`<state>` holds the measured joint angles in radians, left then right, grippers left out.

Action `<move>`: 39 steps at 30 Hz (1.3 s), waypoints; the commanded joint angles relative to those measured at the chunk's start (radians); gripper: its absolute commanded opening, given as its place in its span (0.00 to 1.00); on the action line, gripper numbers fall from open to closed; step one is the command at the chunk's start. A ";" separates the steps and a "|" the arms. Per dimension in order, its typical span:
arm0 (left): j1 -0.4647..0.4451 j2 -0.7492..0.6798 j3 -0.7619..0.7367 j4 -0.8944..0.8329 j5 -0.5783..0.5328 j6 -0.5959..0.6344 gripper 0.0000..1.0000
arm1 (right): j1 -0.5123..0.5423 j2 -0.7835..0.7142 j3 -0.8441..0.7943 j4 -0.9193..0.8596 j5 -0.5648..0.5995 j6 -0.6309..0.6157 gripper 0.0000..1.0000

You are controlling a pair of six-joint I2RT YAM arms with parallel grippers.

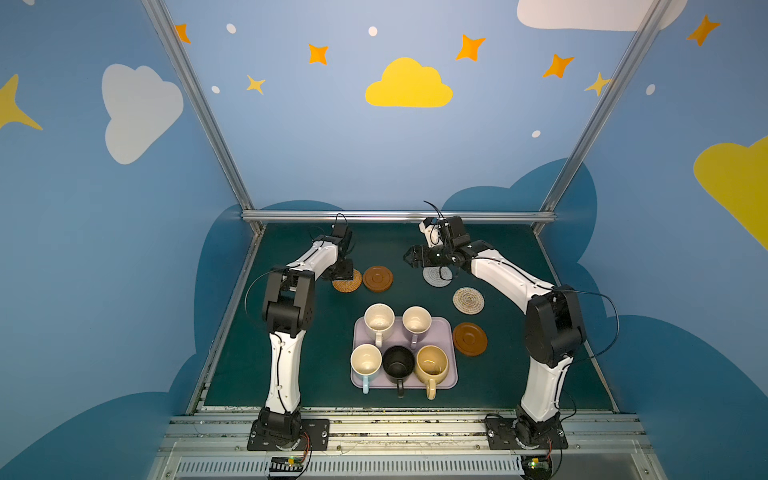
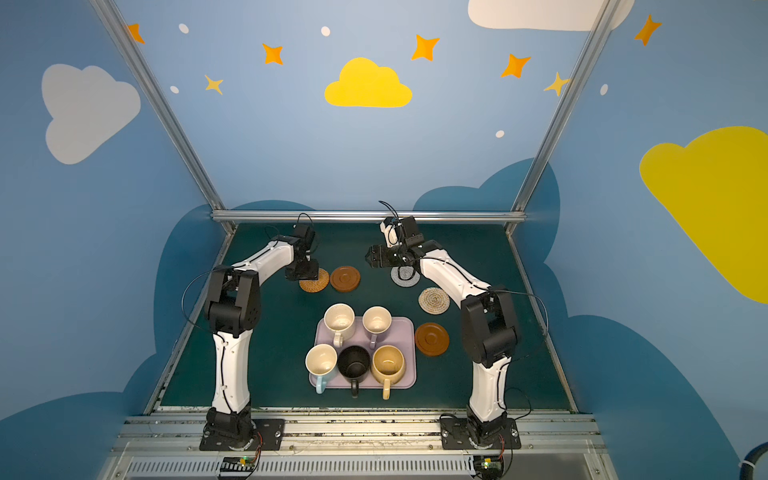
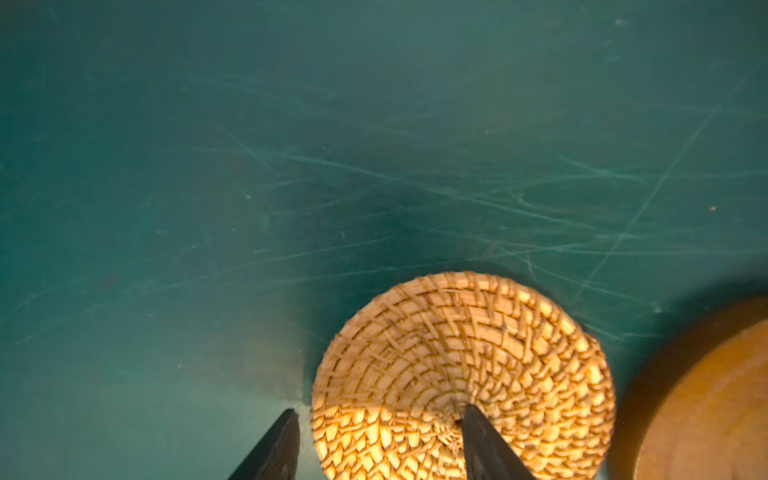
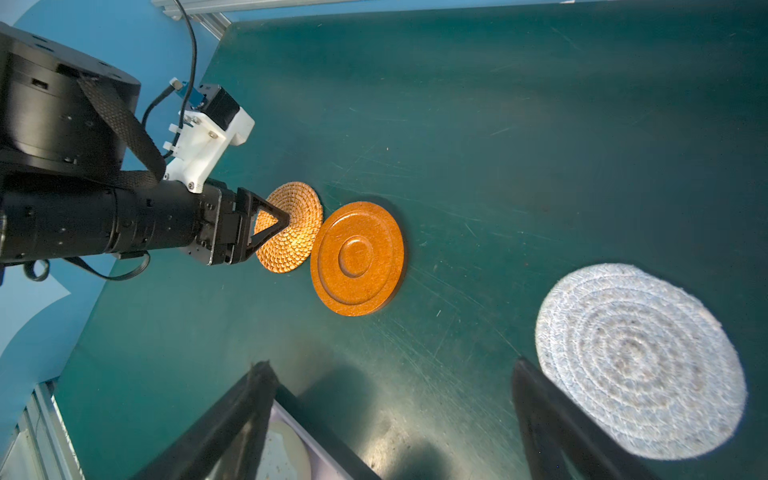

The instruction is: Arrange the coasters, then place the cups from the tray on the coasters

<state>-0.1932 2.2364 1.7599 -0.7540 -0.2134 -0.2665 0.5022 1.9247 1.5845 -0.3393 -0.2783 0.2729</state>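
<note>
Worktop (image 1: 291, 365): dark green, flat, finely scratched in both wrist views.

Lying directly on it:
- orange-brown woven coaster (image 1: 349, 285), far left
- wooden coaster (image 1: 377, 279), brown, ringed, just beside the woven one on its right; the two rims seem to touch, though the angle leaves that unsure
- grey-white woven coaster (image 1: 435, 277), far right of centre
- beige woven coaster (image 1: 468, 300), nearer, apart from the grey-white one
- second wooden coaster (image 1: 470, 339), just beside the tray's right edge
- tray (image 1: 443, 331), pale lilac, rectangular, near centre
</note>
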 commanded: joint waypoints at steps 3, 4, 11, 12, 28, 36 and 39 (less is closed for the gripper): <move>0.001 -0.006 -0.059 -0.089 -0.020 -0.008 0.59 | 0.010 0.019 0.015 -0.018 -0.026 -0.011 0.89; 0.000 -0.007 -0.064 -0.093 -0.021 -0.011 0.59 | 0.010 0.017 0.013 -0.019 -0.026 -0.011 0.89; -0.001 -0.051 -0.140 -0.077 -0.021 -0.033 0.56 | 0.010 -0.004 -0.009 -0.013 -0.026 -0.017 0.89; 0.001 -0.051 -0.140 -0.082 -0.018 -0.035 0.55 | 0.010 -0.006 -0.010 -0.014 -0.025 -0.018 0.89; -0.002 -0.120 -0.158 -0.048 0.000 -0.063 0.61 | 0.012 -0.020 -0.018 -0.020 -0.026 -0.021 0.89; 0.002 -0.158 -0.063 -0.082 0.003 -0.076 0.78 | 0.008 -0.057 -0.001 -0.082 0.007 -0.015 0.92; -0.008 -0.199 -0.034 -0.071 0.042 -0.072 1.00 | 0.006 -0.084 -0.017 -0.101 0.079 -0.028 0.92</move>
<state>-0.1947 2.1181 1.6863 -0.8066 -0.2123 -0.3412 0.5076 1.9007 1.5665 -0.3973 -0.2684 0.2558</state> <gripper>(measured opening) 0.962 0.916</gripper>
